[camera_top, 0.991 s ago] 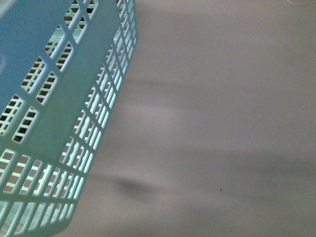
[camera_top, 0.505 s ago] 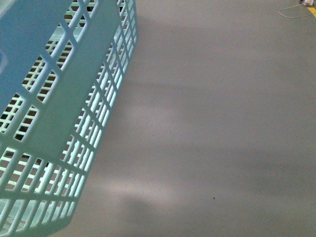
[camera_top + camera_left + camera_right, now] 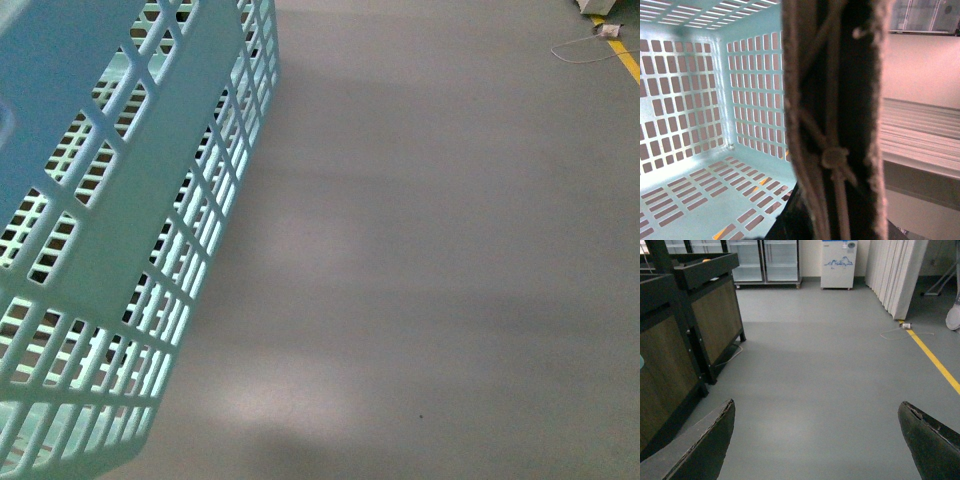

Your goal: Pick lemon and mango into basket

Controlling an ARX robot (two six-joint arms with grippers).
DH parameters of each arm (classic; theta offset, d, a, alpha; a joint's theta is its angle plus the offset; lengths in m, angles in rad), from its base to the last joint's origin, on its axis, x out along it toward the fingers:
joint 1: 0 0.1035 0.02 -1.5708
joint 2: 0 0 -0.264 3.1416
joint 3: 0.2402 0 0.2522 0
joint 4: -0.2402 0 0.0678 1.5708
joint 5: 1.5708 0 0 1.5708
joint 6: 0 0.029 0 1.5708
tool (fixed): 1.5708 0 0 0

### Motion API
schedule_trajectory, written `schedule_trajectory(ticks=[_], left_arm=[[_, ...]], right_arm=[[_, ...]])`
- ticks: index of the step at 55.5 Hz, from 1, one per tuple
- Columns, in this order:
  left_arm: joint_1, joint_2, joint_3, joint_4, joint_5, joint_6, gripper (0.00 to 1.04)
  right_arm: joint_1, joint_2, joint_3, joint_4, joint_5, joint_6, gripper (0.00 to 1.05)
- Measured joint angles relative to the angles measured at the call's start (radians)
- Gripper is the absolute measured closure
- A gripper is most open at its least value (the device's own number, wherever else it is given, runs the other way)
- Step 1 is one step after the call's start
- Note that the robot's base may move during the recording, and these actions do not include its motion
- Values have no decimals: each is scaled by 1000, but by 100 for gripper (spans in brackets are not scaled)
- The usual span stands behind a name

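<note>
Basket (image 3: 110, 250) sits close on the robot's left in the front view, its teal slotted wall above grey floor (image 3: 430, 250). The left wrist view looks into its slotted inside, with the gripper's ribbed brown-grey finger (image 3: 840, 100) pressed up against the lens. The rest of the left gripper is maybe the dark shape under it, can't tell if clamped or loose. Right gripper (image 3: 816, 405) is spread wide, nothing between its fingers, over bare floor. Farther off are dark wooden stands (image 3: 700, 315), a yellow line (image 3: 935, 362) and glass-door fridges (image 3: 765, 260).
</note>
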Motion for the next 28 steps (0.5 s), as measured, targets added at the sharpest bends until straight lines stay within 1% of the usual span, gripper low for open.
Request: schedule_trajectory(ticks=[28], left_arm=[[0, 0, 0, 0, 0, 0, 101]], right_arm=[[0, 0, 0, 0, 0, 0, 9]])
